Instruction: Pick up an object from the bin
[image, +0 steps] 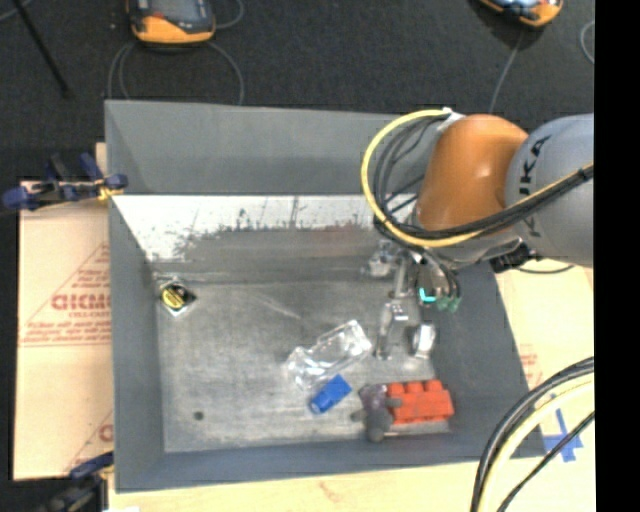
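My gripper (405, 340) hangs over the right part of the bin floor, open, with a bare gap between its two fingers (386, 338). Just left of it lies a crumpled clear plastic packet (326, 355), its right end almost at the left finger. A small blue block (330, 394) lies below the packet. Below the gripper sits an orange-red ridged block with a separate lumpy grey thing against its left end, near the bin's front wall.
A small yellow and black thing (176, 297) lies in the far left corner of the bin floor. The arm with its orange cover and looped cables reaches in from the right, above the bin's right wall.
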